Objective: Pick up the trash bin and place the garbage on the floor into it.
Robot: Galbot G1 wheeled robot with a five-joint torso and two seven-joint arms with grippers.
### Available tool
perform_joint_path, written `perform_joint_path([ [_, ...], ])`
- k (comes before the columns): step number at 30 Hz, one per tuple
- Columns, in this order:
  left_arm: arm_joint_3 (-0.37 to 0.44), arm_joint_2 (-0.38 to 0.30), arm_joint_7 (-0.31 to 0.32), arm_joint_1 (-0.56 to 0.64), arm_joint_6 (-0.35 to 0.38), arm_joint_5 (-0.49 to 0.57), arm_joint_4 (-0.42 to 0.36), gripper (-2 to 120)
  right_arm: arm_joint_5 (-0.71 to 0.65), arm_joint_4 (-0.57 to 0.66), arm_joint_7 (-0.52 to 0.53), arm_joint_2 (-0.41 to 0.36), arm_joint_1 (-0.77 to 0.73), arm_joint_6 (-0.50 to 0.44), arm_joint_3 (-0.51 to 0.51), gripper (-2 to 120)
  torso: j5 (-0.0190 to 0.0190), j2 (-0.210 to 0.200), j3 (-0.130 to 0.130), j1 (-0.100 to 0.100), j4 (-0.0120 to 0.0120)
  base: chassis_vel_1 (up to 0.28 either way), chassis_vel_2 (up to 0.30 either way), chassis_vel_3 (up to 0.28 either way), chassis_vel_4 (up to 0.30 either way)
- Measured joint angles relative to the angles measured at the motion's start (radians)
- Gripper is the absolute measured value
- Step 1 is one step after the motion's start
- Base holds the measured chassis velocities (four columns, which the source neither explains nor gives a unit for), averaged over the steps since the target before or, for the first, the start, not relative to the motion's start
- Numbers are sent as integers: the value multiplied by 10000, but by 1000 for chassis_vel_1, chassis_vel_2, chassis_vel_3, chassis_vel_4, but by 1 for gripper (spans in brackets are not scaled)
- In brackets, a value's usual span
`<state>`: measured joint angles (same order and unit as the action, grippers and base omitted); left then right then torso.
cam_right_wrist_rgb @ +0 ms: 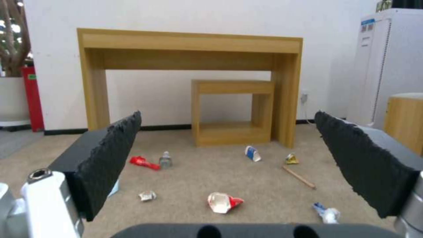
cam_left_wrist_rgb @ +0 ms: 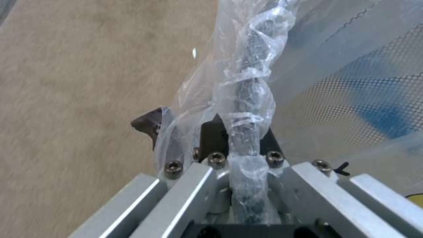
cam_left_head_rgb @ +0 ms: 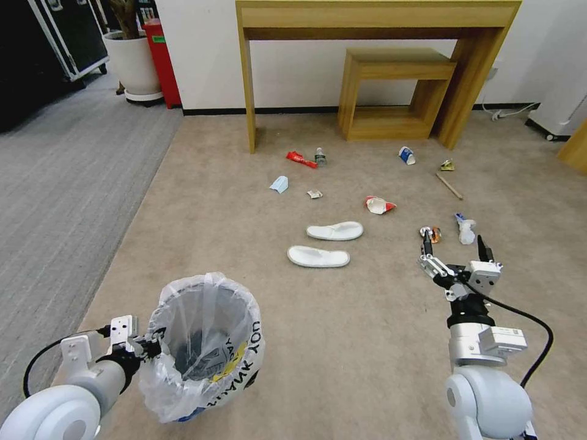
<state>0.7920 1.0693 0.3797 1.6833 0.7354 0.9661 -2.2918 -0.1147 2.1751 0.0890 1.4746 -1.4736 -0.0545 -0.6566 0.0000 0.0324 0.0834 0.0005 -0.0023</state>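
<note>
The trash bin (cam_left_head_rgb: 205,342), black with a crinkled white bag, hangs tilted at the near left. My left gripper (cam_left_head_rgb: 148,349) is shut on its bag-wrapped rim (cam_left_wrist_rgb: 247,96), and the left wrist view shows the gripper (cam_left_wrist_rgb: 240,138) clamping it. The garbage lies scattered on the beige floor (cam_left_head_rgb: 379,318): two white slippers (cam_left_head_rgb: 334,230), a blue mask (cam_left_head_rgb: 279,184), a red wrapper (cam_left_head_rgb: 301,159), a small bottle (cam_left_head_rgb: 320,157), a paper cup (cam_left_head_rgb: 406,155) and a wooden stick (cam_left_head_rgb: 449,186). My right gripper (cam_left_head_rgb: 455,244) hovers open near a small colourful scrap (cam_left_head_rgb: 430,233); in its wrist view (cam_right_wrist_rgb: 227,115) nothing sits between the fingers.
A tall wooden table (cam_left_head_rgb: 373,18) with a small wooden table (cam_left_head_rgb: 391,91) under it stands against the far wall. Grey ribbed carpet (cam_left_head_rgb: 67,177) runs along the left. A potted plant (cam_left_head_rgb: 131,61) and a red box (cam_left_head_rgb: 162,61) stand at the far left.
</note>
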Motion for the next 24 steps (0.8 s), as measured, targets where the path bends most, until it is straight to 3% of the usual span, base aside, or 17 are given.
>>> perform_joint_path([
  [24,15,-95,-28,-103,0,24,136,0,17,-118,-14,46,151,113,14,100,0,-1,-1,0,0,-102,98,96,-94],
])
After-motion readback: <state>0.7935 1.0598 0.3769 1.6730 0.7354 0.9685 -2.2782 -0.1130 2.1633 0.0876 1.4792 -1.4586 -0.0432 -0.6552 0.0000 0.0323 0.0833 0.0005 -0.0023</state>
